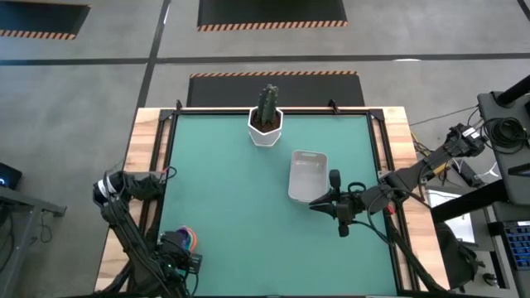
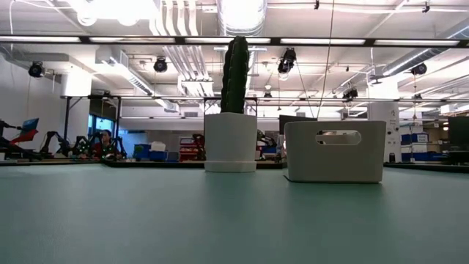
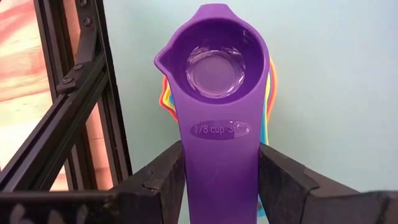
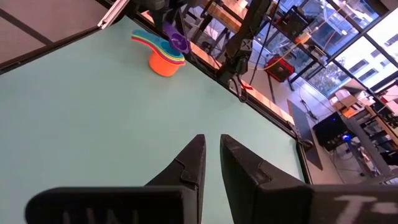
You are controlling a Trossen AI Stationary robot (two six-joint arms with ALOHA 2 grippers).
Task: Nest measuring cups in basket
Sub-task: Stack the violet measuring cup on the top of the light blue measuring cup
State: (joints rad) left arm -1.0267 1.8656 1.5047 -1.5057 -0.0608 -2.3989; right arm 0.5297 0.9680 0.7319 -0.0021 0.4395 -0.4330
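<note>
At the near left corner of the green table (image 1: 240, 215), the left gripper (image 1: 184, 252) pinches the handle of a purple measuring cup (image 3: 219, 81), its two dark fingers (image 3: 158, 180) pressed against either side of the handle. That cup, marked 1/8 cup, is held in the air above a nested stack of measuring cups (image 4: 163, 53), whose yellow, orange, red and teal edges peek out beneath it in the left wrist view; from the right wrist view the same stack shows an orange cup lowest, with the coloured handles fanned out to one side. The stack rests on the mat close to the black frame rail (image 3: 93, 93) along the table's left edge. The basket (image 1: 307, 175) stands well apart from the cups, right of centre on the table, and nothing shows inside it in the high view. Just beside its near right corner hangs the right gripper (image 1: 335, 199), its fingers nearly together with only a narrow slit between them, holding nothing. A white hexagonal pot with a cactus (image 1: 266, 120) stands at the far edge, left of the basket and apart from it.
</note>
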